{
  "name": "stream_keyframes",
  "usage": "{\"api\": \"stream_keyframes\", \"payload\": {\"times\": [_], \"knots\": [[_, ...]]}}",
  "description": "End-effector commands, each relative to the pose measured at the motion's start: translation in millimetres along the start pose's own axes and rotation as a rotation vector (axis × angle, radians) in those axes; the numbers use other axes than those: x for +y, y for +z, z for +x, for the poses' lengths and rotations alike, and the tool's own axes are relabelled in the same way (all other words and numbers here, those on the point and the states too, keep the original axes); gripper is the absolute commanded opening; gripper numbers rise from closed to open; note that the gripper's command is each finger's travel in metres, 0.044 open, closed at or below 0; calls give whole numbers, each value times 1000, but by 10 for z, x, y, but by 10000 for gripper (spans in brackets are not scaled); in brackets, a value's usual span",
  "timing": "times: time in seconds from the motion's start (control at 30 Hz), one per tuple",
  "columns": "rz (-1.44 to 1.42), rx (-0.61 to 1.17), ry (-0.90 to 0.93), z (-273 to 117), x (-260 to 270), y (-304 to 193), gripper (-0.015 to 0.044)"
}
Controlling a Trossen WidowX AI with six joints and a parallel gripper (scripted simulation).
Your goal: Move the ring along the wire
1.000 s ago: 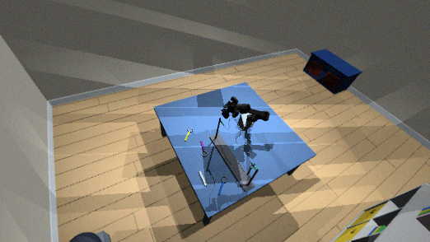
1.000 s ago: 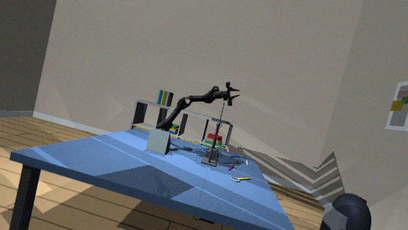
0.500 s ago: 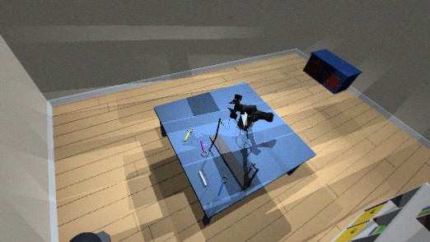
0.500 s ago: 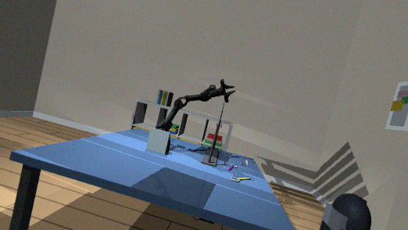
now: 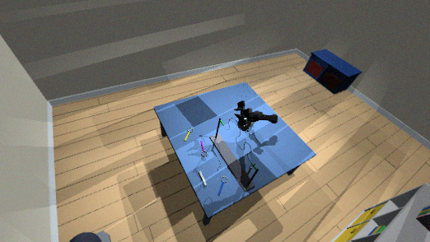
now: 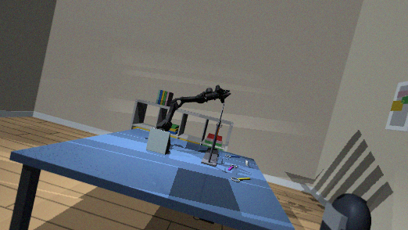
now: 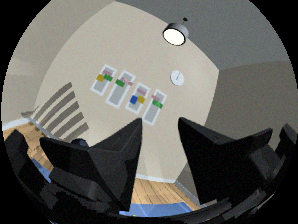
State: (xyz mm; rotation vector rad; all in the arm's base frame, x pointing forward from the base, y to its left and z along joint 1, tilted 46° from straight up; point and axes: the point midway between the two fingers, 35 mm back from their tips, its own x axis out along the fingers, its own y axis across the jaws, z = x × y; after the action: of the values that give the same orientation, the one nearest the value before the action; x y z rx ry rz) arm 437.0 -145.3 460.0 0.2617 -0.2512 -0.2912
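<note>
toward twelve o'clock of table (image 5: pixel 198 111) (image 6: pixel 117 156) from above, tool (image 5: pixel 236 110) (image 6: pixel 228 94) (image 7: pixel 160 121) partly open, gripping nothing; yellow handle (image 5: pixel 187 136) (image 6: pixel 244 179) lies toward nine.

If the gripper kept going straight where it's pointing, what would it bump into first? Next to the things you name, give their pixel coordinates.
Nothing close shows between the gripper's (image 5: pixel 238 109) (image 6: pixel 230 94) (image 7: pixel 160 120) fingertips; the wall (image 7: pixel 155 145) beyond looks first, though depth is hard to judge.

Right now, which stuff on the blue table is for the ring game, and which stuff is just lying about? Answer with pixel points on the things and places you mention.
For the job:
- the robot arm (image 5: pixel 264 117) (image 6: pixel 191 99), with its fingers apart
- two posts with the bendy wire between them

Just lying about:
- yellow stick with a ring (image 5: pixel 187 135) (image 6: pixel 244 178)
- purple stick with a ring (image 5: pixel 202 146)
- blue stick with a ring (image 5: pixel 221 188)
- white stick (image 5: pixel 202 179)
</note>
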Motion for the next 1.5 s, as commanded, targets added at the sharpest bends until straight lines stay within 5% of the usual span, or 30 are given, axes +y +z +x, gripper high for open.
{"api": "stream_keyframes", "payload": {"times": [0.0, 0.4, 1.0, 1.47], "knots": [[117, 22, 52, -161, 336, -49, 160], [479, 114, 223, -798, 1247, -91, 160], [999, 269, 167, -1319, 1939, -380, 160], [1022, 381, 162, -1838, 2894, -774, 160]]}}
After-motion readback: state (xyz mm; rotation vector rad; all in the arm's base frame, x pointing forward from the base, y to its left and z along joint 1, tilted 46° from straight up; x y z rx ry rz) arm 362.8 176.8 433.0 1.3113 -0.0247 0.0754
